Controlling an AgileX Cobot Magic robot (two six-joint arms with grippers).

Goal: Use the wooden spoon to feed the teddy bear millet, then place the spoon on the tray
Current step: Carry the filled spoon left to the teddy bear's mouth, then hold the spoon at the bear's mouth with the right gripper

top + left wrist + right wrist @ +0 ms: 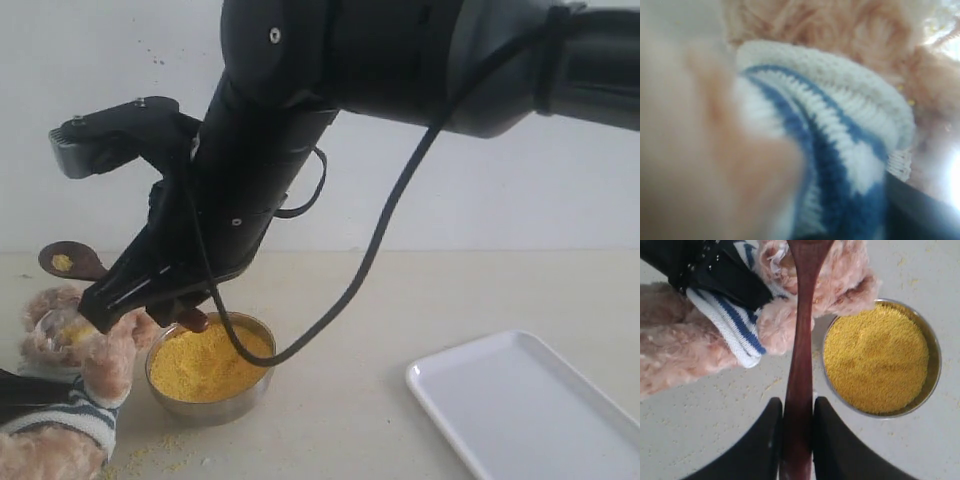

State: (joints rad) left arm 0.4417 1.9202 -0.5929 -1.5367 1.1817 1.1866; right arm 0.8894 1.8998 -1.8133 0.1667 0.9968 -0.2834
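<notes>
Right claw (pixel 798 407) clamps 1 wooden spoon (pixel 801 340); left claw (pixel 720 275) unclear; 1 bear (pixel 685 355), 1 tray (pixel 530 400).

Tray (pixel 520 400) cut by edge; teddy bear (pixel 105 365) cropped; wooden spoon (pixel 85 262) handle hidden.

Lab-like test bench, bare white wall (pixel 500 180), plain beige tabletop (pixel 420 300)

At L wooden spoon (pixel 66 262) over teddy bear (pixel 104 366), millet (pixel 205 366) in bowl (pixel 216 408) beside, tray (pixel 525 405) far R.
</notes>
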